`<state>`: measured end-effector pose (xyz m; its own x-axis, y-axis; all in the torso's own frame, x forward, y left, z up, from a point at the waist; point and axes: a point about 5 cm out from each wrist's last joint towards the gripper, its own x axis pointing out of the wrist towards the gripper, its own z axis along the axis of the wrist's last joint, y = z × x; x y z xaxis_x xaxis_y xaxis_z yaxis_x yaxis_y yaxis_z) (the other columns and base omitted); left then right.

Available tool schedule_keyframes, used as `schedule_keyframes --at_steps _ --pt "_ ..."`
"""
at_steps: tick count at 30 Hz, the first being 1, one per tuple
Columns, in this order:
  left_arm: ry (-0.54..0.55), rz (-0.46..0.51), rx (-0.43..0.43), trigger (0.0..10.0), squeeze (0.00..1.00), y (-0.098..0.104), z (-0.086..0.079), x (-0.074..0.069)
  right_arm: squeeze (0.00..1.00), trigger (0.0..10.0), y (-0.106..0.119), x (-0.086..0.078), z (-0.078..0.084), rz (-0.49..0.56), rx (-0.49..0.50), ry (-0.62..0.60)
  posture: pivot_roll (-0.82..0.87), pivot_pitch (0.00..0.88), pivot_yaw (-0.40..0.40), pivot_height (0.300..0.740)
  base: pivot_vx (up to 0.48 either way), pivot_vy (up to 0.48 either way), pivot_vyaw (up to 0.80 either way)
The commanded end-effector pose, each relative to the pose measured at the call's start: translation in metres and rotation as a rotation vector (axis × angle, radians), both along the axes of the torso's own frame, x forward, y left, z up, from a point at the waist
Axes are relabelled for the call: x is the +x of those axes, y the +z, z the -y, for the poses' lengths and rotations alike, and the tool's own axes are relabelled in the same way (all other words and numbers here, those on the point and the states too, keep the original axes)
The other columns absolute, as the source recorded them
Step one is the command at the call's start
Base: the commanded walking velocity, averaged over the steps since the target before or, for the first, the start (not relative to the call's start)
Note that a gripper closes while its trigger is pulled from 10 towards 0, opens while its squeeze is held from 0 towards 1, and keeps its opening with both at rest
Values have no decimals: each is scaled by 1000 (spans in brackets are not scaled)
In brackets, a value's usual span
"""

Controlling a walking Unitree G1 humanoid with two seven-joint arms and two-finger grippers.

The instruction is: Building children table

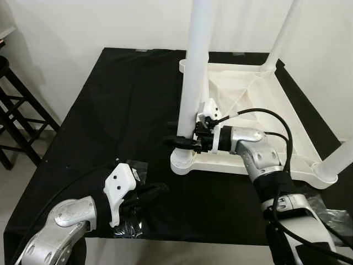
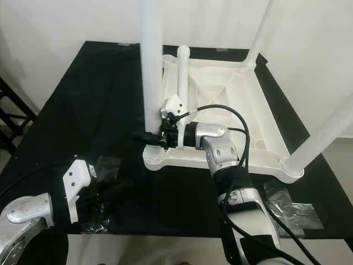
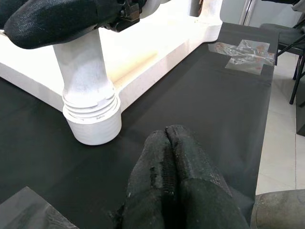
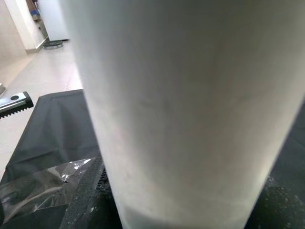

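A white children's table [image 1: 251,165] lies upside down on the black cloth, its legs pointing up. My right gripper [image 1: 180,141] is shut on the near-left leg [image 1: 196,66], just above the threaded socket [image 3: 93,121] at that corner. The right wrist view looks at this leg [image 4: 190,109] from very close. My left gripper [image 1: 160,189] rests low over the cloth at the front left, short of that corner. Its two fingers [image 3: 167,143] are pressed together and hold nothing.
More white legs stand at the far corner [image 1: 284,33] and the near-right corner [image 1: 343,157]. Clear plastic bags lie by the left gripper [image 1: 138,168] and at the front right [image 2: 292,207]. A black stool [image 1: 11,110] stands off the work table's left edge.
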<state>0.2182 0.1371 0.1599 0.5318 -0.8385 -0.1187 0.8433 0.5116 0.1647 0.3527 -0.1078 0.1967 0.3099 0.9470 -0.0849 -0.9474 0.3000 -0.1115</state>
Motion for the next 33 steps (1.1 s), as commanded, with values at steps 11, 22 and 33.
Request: schedule_keyframes --at_steps 11,22,33 --pt "16 -6 14 10000 0 -2 -9 1 0 0 -41 -50 -25 44 4 -718 5 87 -9 740 0 0 0" --pt "45 8 1 10000 0 0 -10 5 0 6471 -41 -39 -27 16 -13 -729 9 89 -24 740 0 0 0" --pt "36 7 -19 10000 0 2 -6 6 0 10000 -7 -44 -21 48 25 -93 12 87 -43 740 0 0 0"
